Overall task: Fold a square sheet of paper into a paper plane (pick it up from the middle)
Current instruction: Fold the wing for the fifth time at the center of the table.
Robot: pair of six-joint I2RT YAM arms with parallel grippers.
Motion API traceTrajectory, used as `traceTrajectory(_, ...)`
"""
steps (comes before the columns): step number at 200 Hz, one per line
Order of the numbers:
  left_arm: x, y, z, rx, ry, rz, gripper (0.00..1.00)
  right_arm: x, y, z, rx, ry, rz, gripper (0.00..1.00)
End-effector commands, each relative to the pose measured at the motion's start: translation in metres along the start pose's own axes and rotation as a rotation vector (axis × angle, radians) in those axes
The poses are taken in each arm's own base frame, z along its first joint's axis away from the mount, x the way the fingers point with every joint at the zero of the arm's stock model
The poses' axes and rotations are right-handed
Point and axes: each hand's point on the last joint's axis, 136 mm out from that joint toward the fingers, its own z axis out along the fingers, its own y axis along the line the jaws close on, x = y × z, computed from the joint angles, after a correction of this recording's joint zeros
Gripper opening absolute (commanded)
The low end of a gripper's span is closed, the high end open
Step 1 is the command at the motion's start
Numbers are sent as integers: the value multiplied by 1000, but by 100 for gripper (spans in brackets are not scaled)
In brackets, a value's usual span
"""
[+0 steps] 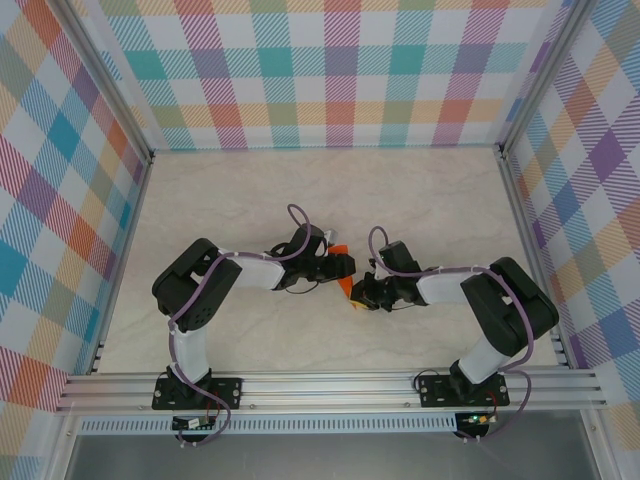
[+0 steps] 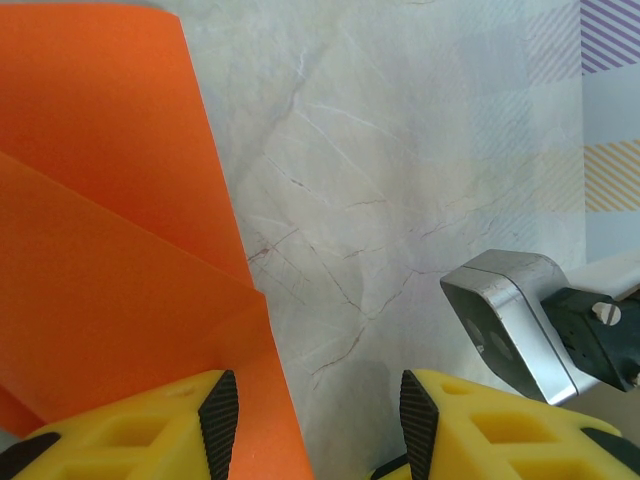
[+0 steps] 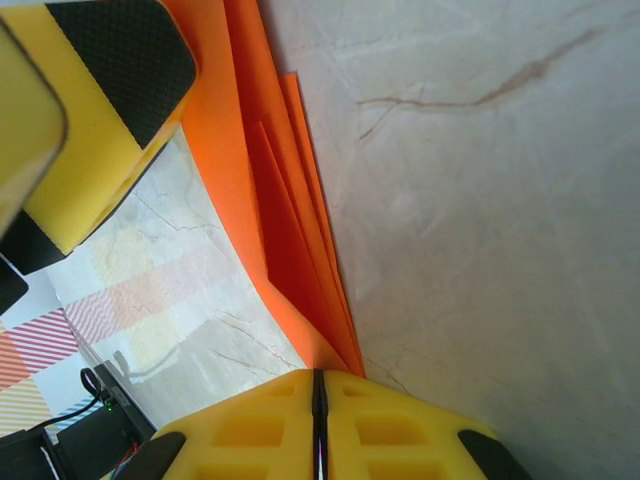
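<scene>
Sharply creased orange paper [image 3: 290, 230], marble-veined table [image 3: 480, 250]

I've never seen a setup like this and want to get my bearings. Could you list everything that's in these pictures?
folded sheet of paper: one, bright orange, between the two grippers
table: one, pale marble look, under everything
walls: three, pastel plaid, around the table
metal rail: one, silver, along the near edge, carrying both arm bases
left gripper: one, yellow fingers with black pads, jaws apart, the paper beside one finger
right gripper: one, yellow, shut on the paper's edge
left arm and right arm: two, black and white with purple cables, reaching in toward the middle
</scene>
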Motion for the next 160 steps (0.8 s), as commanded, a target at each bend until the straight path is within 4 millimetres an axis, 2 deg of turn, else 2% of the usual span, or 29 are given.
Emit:
traceTrajectory(1,15,24,10,-63,57,-21,49,30,-59,2,172,64,150,9)
traceTrajectory(16,16,26,10,-71,59,-24,49,36,-62,3,158,79,157,8)
traceTrajectory(51,15,28,10,-82,55,-30,49,41,-55,-1,124,97,100,8)
traceTrajectory(89,15,30,11,-90,57,-36,49,45,-57,-12,190,120,47,8)
traceTrajectory(160,16,29,15,-80,72,-39,49,45,-55,-9,229,151,14,8)
